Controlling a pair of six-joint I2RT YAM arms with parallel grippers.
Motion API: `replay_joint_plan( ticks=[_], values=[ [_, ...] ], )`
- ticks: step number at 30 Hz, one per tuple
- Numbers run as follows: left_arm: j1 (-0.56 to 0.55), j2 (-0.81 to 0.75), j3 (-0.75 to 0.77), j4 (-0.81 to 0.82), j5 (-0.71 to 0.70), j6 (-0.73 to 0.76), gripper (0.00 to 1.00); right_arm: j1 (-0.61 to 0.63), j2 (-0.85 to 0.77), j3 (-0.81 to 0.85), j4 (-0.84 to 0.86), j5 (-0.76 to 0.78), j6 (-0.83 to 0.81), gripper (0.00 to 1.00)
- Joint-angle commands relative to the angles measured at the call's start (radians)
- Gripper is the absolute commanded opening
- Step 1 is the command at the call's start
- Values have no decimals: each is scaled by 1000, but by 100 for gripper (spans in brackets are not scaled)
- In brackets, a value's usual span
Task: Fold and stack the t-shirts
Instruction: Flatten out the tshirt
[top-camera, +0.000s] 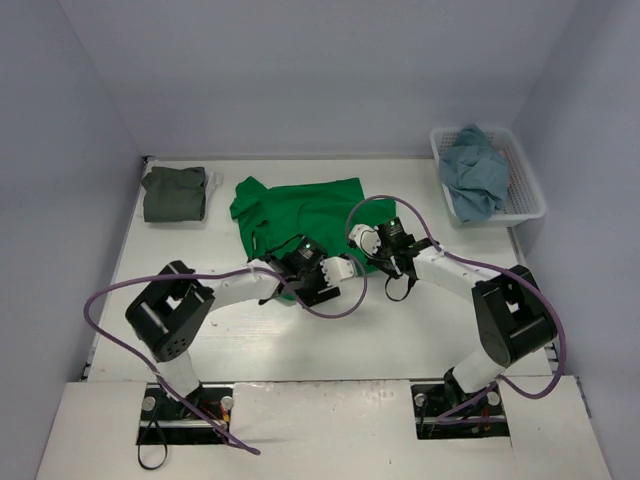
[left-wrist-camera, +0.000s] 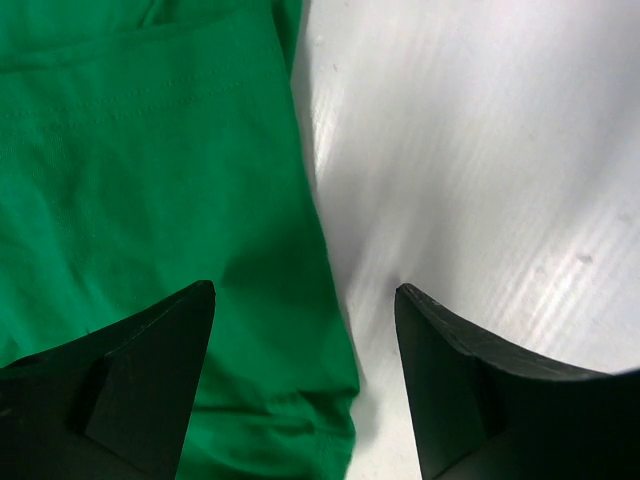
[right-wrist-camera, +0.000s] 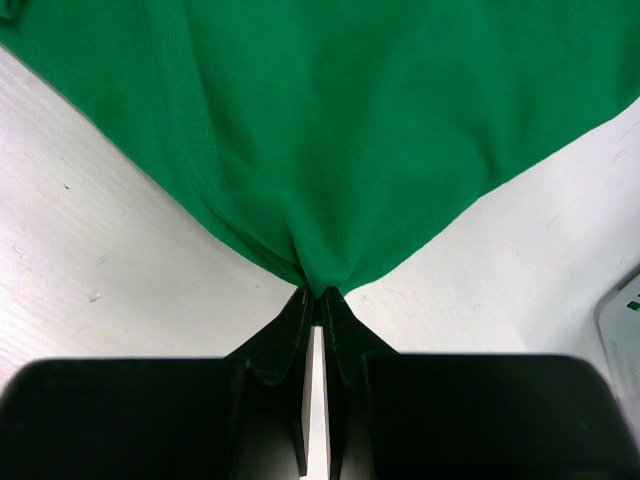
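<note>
Green shirt: lying spread and rumpled at the far middle of the table, its near corner gathering to a point. Right gripper: clenching tight on that corner, cloth bunching at the fingertips. Left gripper: hanging spread wide and grasping nothing, straddling the shirt's side hem with one finger over cloth and the other over bare table. Olive shirt: sitting folded at the far left corner. Blue shirt: lying crumpled in the basket at far right.
</note>
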Motion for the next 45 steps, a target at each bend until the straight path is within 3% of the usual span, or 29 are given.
replay_joint_plan(
  ticks=[1,8,17,25,34,45],
  values=[
    [-9,29,105,-35,-50,-16,67,-8,-34,14,16,-7,4,0],
    [-10,108,196,-153,-19,-14,59,-8,-48,9,11,-36,5,0],
    [-10,137,230,-209,-8,-16,20,-8,-66,-3,11,-35,4,0],
    [-7,102,196,-195,-54,-8,0,-8,-77,-14,11,-35,10,0],
    [47,-81,188,-175,-111,10,0,-17,-123,-25,4,-19,11,0],
    [250,-312,201,-190,-94,-2,0,-66,-218,4,-16,-7,34,0]
  ],
)
